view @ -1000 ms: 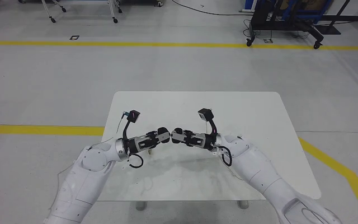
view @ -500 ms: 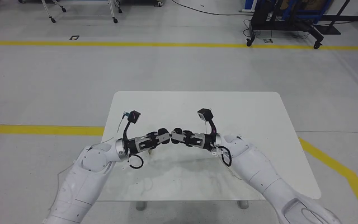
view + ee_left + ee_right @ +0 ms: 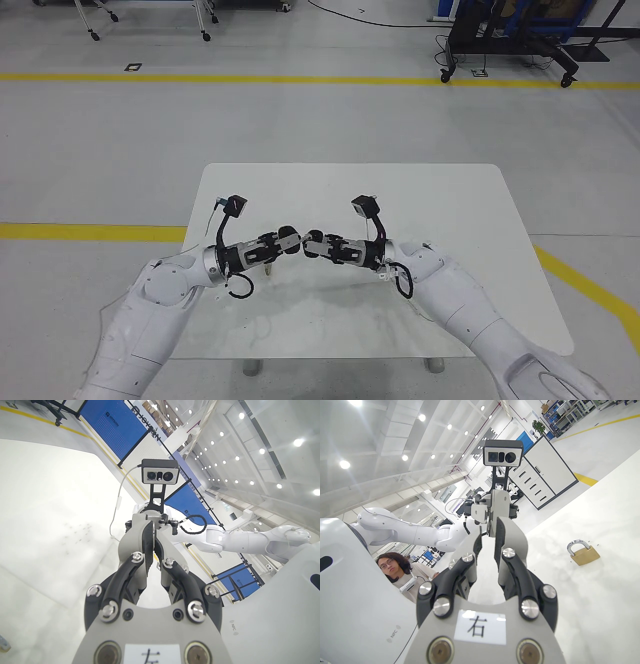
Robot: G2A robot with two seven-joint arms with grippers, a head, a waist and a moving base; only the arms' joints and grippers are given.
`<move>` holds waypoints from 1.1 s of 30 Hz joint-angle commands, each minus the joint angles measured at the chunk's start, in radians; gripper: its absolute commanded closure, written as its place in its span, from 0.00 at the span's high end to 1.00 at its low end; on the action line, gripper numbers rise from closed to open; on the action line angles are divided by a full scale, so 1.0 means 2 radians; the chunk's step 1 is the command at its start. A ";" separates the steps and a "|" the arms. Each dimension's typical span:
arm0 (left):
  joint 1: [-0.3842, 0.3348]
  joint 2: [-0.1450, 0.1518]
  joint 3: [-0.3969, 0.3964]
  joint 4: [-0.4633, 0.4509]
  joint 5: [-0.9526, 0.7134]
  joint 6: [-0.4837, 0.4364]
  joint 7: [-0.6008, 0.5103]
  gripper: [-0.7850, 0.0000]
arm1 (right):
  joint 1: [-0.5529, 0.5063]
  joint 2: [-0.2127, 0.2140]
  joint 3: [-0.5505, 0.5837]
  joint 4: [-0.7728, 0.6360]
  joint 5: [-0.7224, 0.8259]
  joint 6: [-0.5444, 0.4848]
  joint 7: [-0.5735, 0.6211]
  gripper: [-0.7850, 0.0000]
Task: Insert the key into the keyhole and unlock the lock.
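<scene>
Top view, clock laid on the table (image 3: pixel 450 205) with 6 o'clock at the robot. The left arm comes in from about 8 o'clock and the right arm from about 4 o'clock. They meet nose to nose a little to the 9 o'clock side of centre, held above the tabletop.

Left gripper (image 3: pixel 153 531): clenched, ribbed pads drawn together at the tips, pointing straight at the other arm's wrist.

Right gripper (image 3: pixel 490 530): partly open and opening, with a small gap between the pads. Its tips sit right against the left one's.

Key: not made out for certain. Something thin may be pinched where the two sets of tips meet, but the pads hide it, so I cannot tell whether the left gripper has it.

Padlock (image 3: pixel 583 554): brass body, steel shackle. It stands upright on the table, well apart from both grippers, with nothing touching it. The shackle looks seated in the body, so I judge it locked. I cannot give its clock position.

Progress: early, by my reading. The tip-to-tip pose suggests the key is being regripped or passed between the hands. Nothing is in the keyhole.

Left to do:
- Settle the key in one gripper.
- Steady or lift the padlock with the other.
- Line the blade up with the keyhole and push it in.
- Turn it until the shackle pops.
</scene>
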 commanded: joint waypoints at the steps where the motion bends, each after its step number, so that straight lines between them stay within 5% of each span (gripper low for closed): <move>1: 0.000 0.001 -0.004 0.001 -0.006 0.003 -0.002 0.00 | 0.000 0.000 0.000 0.000 0.000 0.000 0.000 1.00; 10: -0.002 0.009 -0.010 -0.001 0.006 0.019 -0.045 0.00 | -0.010 0.015 0.028 -0.019 -0.050 0.021 0.011 0.98; 14: -0.003 0.012 -0.005 -0.010 0.024 0.022 -0.069 0.00 | -0.020 0.030 0.051 -0.052 -0.080 0.056 0.043 0.52; 27: -0.004 0.014 0.011 -0.014 0.030 0.019 -0.072 0.00 | -0.049 0.042 0.062 -0.111 -0.098 0.125 0.048 0.38; 33: -0.005 0.016 0.014 -0.012 0.030 0.014 -0.066 0.00 | -0.042 0.040 0.053 -0.104 -0.081 0.124 0.059 0.13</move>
